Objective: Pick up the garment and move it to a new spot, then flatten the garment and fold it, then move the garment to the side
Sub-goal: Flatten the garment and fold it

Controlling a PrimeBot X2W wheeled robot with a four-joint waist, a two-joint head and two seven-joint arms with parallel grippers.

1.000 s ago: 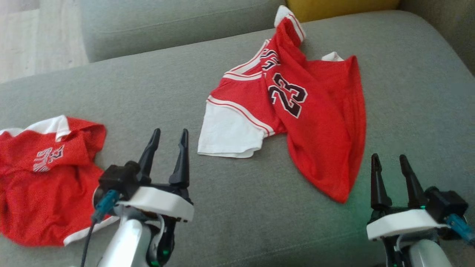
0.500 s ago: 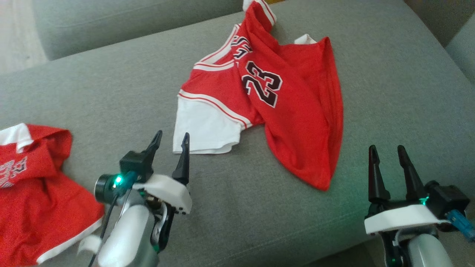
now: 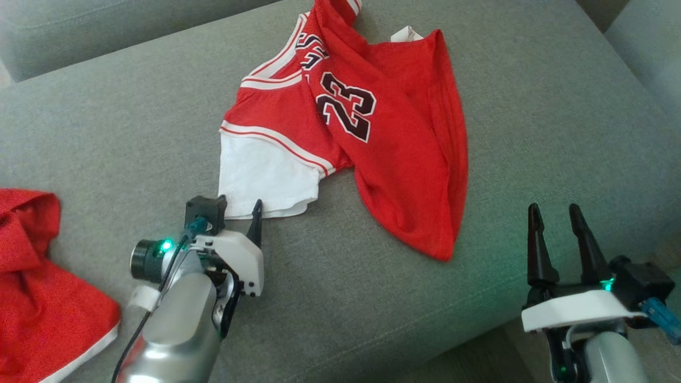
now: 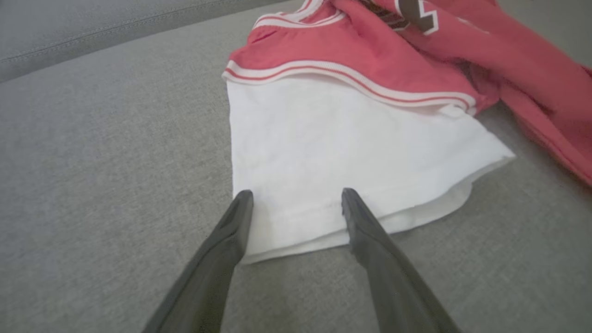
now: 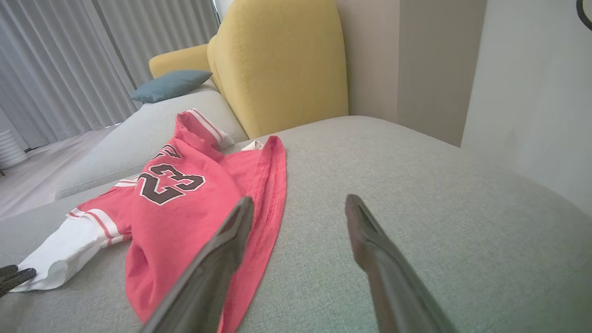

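Fingers (image 4: 231, 231) of left gripper (image 4: 297, 193) spread wide, tips at the hem of the jersey's white sleeve (image 4: 351, 152) — nothing pinched, contact unclear. Red 23 jersey (image 3: 393, 133) lies crumpled on the grey sofa cushion (image 3: 532, 106). Fingers of right gripper (image 3: 553, 208) spread too, empty — well apart from the jersey, right of its lower corner. 2nd red garment (image 3: 32, 276) lies well left of the jersey.

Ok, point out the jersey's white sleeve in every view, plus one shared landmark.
Head view: white sleeve left of centre, just above the left gripper.
Left wrist view: white sleeve at centre, its hem between the fingers.
Right wrist view: lower left corner.
Shared landmark: the red-striped band edging the sleeve.
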